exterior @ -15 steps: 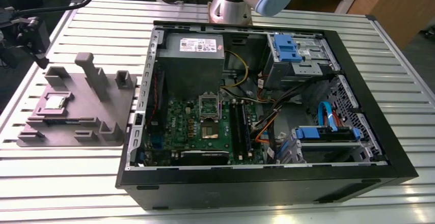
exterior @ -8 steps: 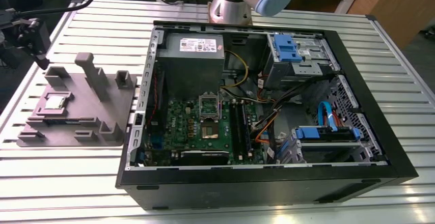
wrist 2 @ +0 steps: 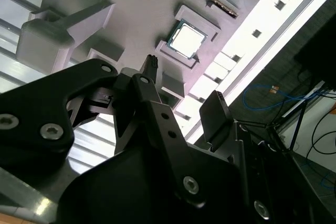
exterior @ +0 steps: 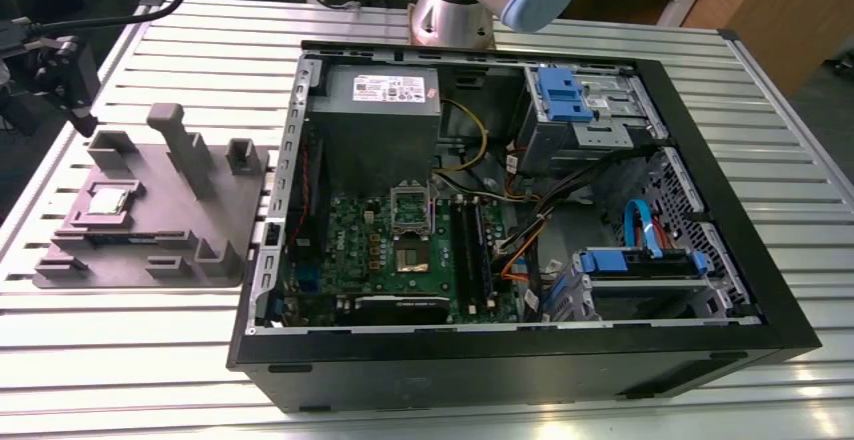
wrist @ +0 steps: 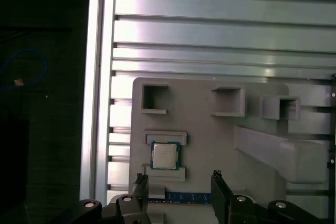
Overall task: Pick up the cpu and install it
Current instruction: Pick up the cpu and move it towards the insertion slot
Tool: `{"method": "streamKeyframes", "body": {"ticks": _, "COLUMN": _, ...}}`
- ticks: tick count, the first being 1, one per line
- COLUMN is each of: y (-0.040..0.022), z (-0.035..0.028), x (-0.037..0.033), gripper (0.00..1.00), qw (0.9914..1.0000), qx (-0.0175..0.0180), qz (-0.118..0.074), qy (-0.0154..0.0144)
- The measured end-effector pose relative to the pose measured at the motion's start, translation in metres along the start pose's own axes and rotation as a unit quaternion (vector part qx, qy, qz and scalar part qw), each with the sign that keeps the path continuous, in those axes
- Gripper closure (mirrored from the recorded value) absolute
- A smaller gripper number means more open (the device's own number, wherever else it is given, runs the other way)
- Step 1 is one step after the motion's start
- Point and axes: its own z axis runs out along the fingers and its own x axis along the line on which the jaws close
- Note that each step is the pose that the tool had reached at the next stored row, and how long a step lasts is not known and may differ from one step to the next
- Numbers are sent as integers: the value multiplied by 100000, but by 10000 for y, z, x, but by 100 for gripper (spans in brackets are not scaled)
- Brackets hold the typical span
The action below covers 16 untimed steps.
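While poised over the grey plastic fixture plate [wrist: 210, 129], about half open and gripping nothing: hand [wrist: 178, 178] of a single robot arm, 2 black fingers [wrist: 142, 187] well apart with the blue memory stick and its holder blocks showing between them. Close to the cpu [wrist: 165, 155], not touching it.

Cpu lying flat, silvery top up, in a shallow square recess of the plate, bordered by raised lips, probably to keep it square and in a known spot for a pick. Plate resting on the slatted aluminium table [exterior: 160, 360], to the exterior view's left of the open computer case [exterior: 534, 360] and well apart from the green motherboard [exterior: 360, 230] inside. Case laid on its side with the panel off, likely to leave the board reachable from above.

In the first wrist view: a straight-down look, cpu just beyond the fingertips and nearer 1 finger than the other. In the second wrist view: a slanted look past the hand's black linkages, cpu [wrist 2: 186, 40] bright beyond the tips, nothing clamped.

Added by the exterior view: the whole layout, with the hand [exterior: 60, 70] raised above the table by the plate, the cpu [exterior: 107, 200] small among upright blocks [exterior: 174, 130], plus a grey power supply [exterior: 380, 110] and blue drive brackets [exterior: 574, 95] in the case.

Pick not yet made, judging by the empty hand.
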Motion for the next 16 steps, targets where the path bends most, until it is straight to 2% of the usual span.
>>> {"method": "streamKeyframes", "body": {"ticks": 8, "y": -3, "z": 31, "x": 1, "gripper": 41, "qw": 100000, "qx": 17, "qz": -24, "qy": 14}}
{"method": "streamKeyframes", "body": {"ticks": 12, "y": -9, "z": 73, "x": 2, "gripper": 41, "qw": 99995, "qx": -7, "qz": -972, "qy": 97}}
{"method": "streamKeyframes", "body": {"ticks": 16, "y": -13, "z": 135, "x": 14, "gripper": 41, "qw": 99996, "qx": -9, "qz": -919, "qy": 212}}
